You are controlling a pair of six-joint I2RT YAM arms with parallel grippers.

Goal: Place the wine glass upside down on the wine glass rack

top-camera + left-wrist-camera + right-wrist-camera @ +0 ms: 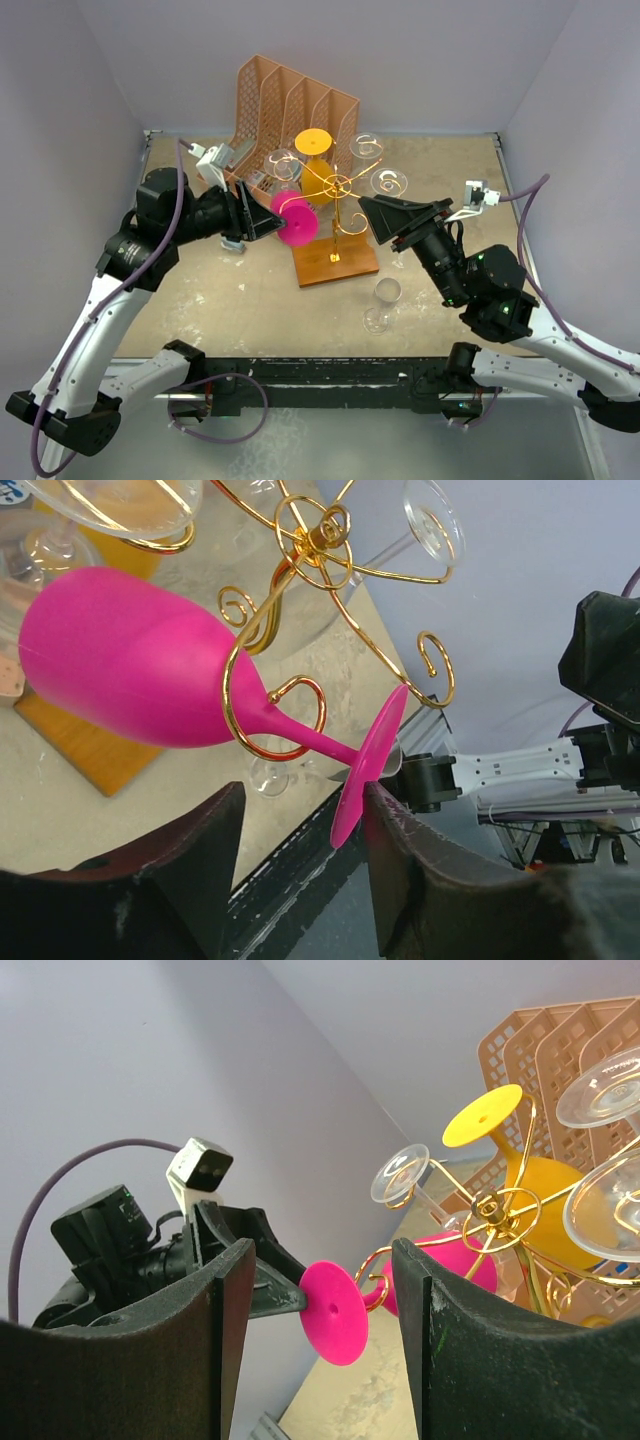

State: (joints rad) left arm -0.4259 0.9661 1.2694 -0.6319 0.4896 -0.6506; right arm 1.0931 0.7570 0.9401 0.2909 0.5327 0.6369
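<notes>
The pink wine glass (297, 220) hangs tilted, bowl low, its stem caught in a curled arm of the gold wine glass rack (337, 186). In the left wrist view its bowl (130, 670) is at upper left. Its foot (370, 765) rests against the right finger of my left gripper (305, 802), whose jaws are about half open and closing. My right gripper (372, 210) hovers to the right of the rack, open and holding nothing. It looks at the pink foot (335, 1310) from across the rack (495, 1205).
A yellow glass (315, 165) and clear glasses (388, 182) hang upside down on the rack. Its wooden base (335, 262) sits mid-table. One clear glass (383, 303) stands on the table near the front. A peach slotted organizer (290, 100) stands behind.
</notes>
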